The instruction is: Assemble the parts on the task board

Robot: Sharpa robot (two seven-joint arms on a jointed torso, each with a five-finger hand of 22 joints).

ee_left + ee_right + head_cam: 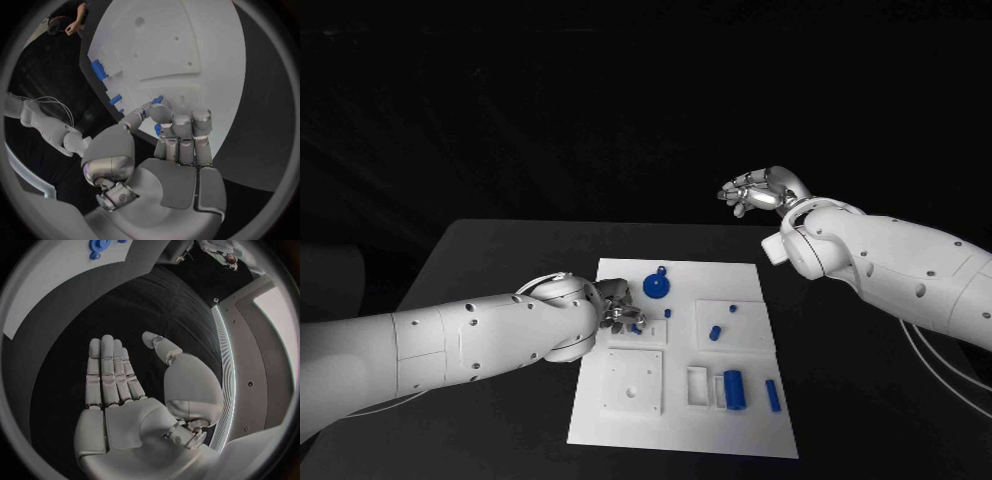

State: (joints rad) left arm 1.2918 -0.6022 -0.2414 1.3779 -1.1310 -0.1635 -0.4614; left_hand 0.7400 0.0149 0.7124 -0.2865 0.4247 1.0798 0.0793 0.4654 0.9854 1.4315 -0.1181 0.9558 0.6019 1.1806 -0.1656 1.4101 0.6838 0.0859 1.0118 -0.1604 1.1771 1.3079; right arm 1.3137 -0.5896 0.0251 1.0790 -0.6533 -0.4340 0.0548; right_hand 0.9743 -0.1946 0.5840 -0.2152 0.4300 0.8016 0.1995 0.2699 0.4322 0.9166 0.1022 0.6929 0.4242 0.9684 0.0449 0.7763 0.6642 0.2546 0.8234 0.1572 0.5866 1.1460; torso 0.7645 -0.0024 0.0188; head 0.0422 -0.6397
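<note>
The white task board (678, 425) lies in the middle of the black table. My left hand (616, 314) hovers over the board's left side, fingers curled, pinching a small blue part (636, 327). In the left wrist view that blue part (157, 100) peeks out between the thumb and fingers of the left hand (178, 140). A blue gear (658, 289) sits just beyond the hand. My right hand (759, 192) is raised past the table's far right corner, and the right hand (122, 390) shows part open and empty.
Blue pegs (714, 332) stand on the board's raised right panel. A blue cylinder (733, 387) and a blue bar (772, 396) lie near the front right. A white square plate (633, 382) with holes sits at the front left. Black table (502, 260) surrounds the board.
</note>
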